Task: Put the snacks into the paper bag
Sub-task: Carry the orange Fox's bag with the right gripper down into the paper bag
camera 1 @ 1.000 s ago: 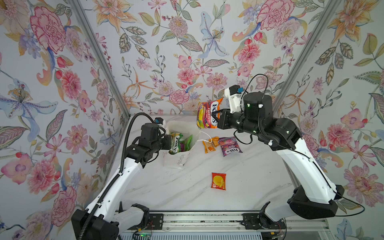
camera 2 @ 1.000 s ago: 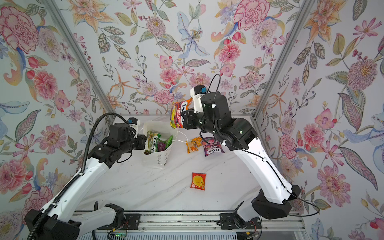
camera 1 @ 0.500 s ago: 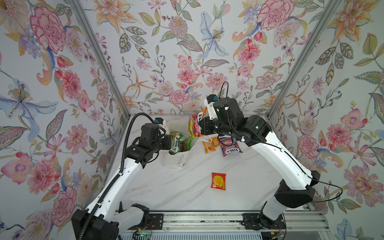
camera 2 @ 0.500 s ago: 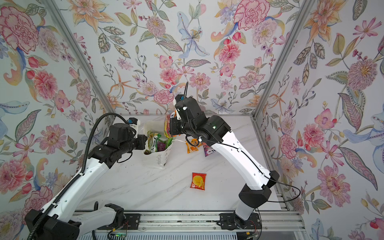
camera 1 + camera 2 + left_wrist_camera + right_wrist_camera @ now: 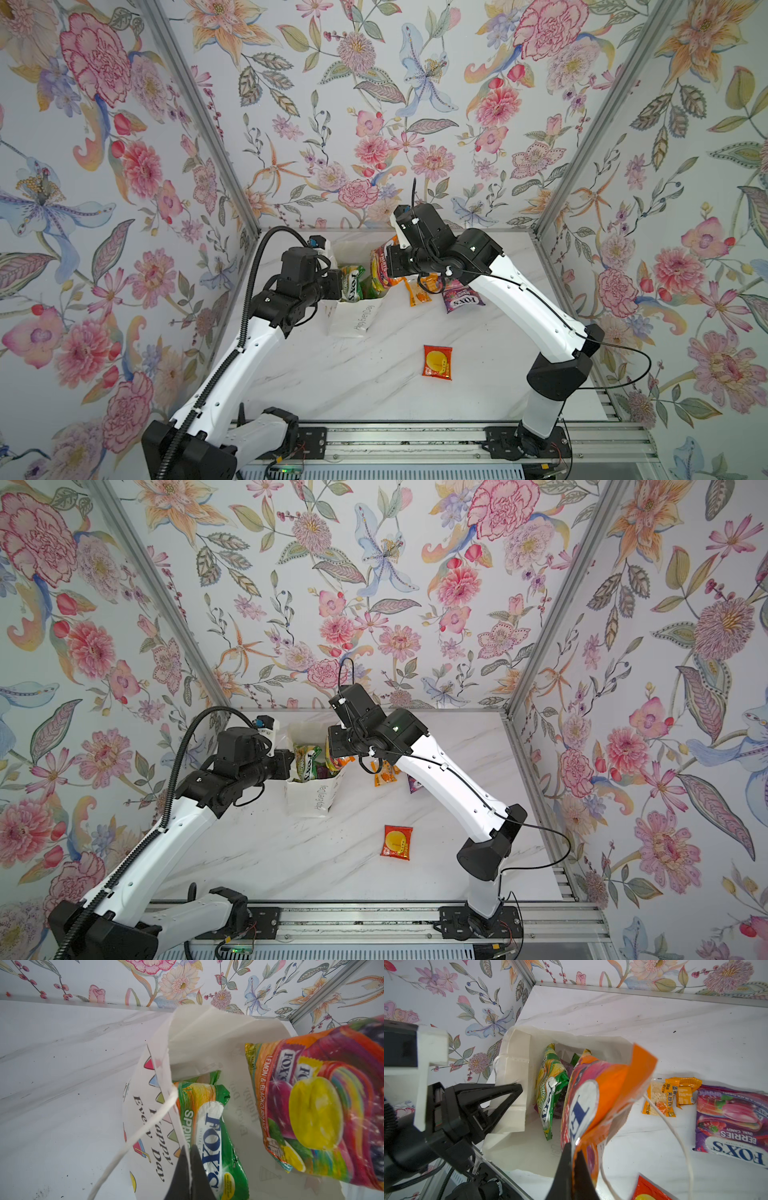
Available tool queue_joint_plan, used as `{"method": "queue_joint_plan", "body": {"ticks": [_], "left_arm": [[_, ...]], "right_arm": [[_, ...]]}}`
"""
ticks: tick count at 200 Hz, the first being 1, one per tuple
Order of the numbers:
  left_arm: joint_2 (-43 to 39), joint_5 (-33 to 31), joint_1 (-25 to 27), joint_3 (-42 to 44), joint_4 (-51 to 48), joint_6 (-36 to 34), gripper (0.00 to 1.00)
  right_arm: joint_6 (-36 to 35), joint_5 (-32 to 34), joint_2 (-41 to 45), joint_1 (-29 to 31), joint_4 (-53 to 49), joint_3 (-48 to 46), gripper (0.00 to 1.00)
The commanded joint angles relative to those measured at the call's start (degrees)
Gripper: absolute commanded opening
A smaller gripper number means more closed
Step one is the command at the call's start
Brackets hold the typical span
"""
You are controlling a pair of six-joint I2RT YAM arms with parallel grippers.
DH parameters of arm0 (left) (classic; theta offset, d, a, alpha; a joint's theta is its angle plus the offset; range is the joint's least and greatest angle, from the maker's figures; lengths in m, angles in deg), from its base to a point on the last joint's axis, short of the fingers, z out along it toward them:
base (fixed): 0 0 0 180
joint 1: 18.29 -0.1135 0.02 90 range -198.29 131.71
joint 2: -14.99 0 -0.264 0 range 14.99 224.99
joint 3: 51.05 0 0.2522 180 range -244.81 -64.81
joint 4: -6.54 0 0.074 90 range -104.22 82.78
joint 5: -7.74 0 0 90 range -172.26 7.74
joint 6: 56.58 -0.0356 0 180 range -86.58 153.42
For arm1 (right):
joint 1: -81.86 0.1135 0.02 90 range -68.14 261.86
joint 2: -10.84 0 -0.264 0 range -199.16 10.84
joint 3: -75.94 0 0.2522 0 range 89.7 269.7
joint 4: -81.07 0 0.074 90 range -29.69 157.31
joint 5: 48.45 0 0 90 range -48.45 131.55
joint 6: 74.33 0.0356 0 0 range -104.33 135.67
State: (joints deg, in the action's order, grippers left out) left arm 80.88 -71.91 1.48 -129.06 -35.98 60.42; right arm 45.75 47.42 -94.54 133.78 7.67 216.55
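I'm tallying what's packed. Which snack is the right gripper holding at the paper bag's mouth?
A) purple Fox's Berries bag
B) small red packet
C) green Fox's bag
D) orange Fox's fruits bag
D: the right gripper is shut on the orange Fox's fruits bag at the mouth of the paper bag; the purple Fox's Berries bag and small red packet lie on the table, the green Fox's bag sits inside.
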Motion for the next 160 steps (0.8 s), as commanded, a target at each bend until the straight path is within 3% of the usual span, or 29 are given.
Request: {"method": "queue_joint_plan", "body": {"ticks": [1, 160], "left_arm": [[-1.81, 1.69, -0.34, -0.34, 4.47, -0.23, 0.0], [-1.26, 4.49, -0.27, -0.29, 5.72, -0.21, 0.0]], "right_arm": [[0.51, 0.81, -1.01, 0.5, -1.31, 2.99, 0.0], [-0.77, 4.09, -11.97, -0.22, -6.53, 11.82, 0.0]]}}
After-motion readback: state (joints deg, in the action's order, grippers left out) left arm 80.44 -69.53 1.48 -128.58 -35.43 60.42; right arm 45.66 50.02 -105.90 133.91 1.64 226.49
